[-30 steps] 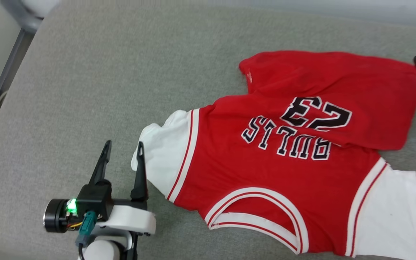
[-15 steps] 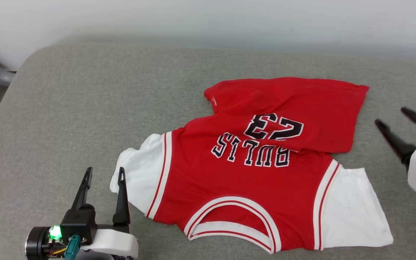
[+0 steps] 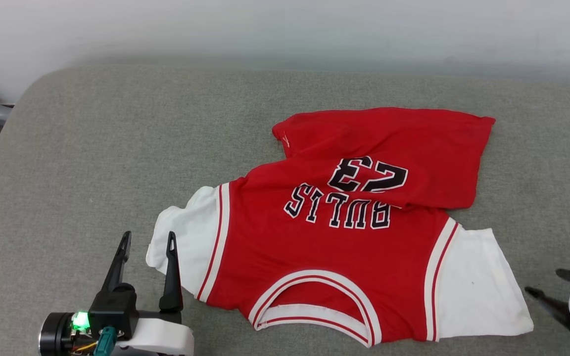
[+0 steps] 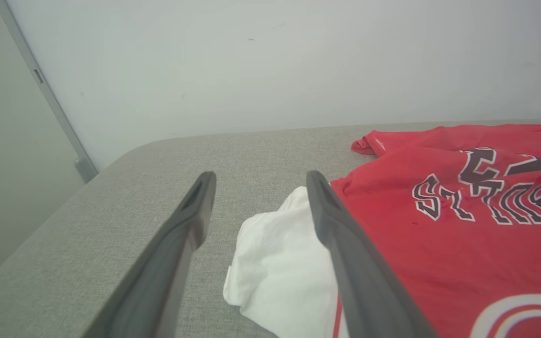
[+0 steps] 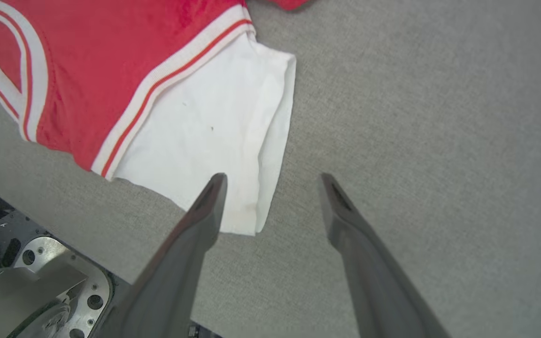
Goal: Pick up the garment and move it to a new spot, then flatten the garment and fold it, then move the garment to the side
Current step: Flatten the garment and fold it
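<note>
In the head view the right edge cuts off the right gripper [image 3: 543,281] at the lower right; two dark finger ends and some white housing are visible. The bottom edge cuts the body of the left gripper [image 3: 149,234] at the lower left. The garment [image 3: 334,247] is folded in its upper part, hiding the cloth beneath. The small white mark [image 3: 285,141] on the fold is too small to read.
</note>
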`<state>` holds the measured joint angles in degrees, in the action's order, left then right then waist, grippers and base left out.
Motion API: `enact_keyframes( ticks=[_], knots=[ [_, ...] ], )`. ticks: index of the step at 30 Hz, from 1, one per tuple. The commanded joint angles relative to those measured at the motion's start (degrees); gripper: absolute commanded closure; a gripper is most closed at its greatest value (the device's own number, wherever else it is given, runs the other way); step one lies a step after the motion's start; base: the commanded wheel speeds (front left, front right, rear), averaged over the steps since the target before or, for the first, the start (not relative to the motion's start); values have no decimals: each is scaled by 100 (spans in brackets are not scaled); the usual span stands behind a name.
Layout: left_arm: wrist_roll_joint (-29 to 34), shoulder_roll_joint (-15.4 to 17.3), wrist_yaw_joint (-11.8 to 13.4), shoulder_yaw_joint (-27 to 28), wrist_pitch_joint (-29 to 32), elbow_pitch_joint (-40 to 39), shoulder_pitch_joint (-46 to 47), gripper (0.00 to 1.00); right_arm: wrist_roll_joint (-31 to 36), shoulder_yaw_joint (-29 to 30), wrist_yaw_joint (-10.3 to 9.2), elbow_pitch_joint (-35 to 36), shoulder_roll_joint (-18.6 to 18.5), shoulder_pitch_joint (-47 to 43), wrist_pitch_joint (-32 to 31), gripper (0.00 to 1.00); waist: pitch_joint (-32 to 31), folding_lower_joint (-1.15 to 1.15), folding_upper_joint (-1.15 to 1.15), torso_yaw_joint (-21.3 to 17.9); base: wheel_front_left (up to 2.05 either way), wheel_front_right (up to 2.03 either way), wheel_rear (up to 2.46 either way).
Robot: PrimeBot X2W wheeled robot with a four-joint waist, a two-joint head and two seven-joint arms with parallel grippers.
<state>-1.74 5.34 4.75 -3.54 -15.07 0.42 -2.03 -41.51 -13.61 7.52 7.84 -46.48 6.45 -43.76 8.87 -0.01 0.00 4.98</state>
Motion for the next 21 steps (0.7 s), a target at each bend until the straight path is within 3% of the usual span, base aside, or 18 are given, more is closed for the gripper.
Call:
enact_keyframes(
  ticks=[1,5,11,21],
  knots=[
    [31,3,1,-29,-14,-21,52,0,55,86,-6,28,43,-170,-183,0,40,1,0,38,0,0,0],
    [39,-13,-10,-73,-14,-35,115,0,146,269,-6,-156,262,-448,-405,0,144,1,0,126,0,0,0],
    [44,-18,8,-73,-14,-43,202,0,252,192,-5,-688,609,-487,-208,0,304,1,0,243,0,0,0],
    [42,-8,0,-76,-14,52,296,0,283,-770,3,-1913,1150,-393,455,0,391,1,0,316,0,0,0]
  ],
)
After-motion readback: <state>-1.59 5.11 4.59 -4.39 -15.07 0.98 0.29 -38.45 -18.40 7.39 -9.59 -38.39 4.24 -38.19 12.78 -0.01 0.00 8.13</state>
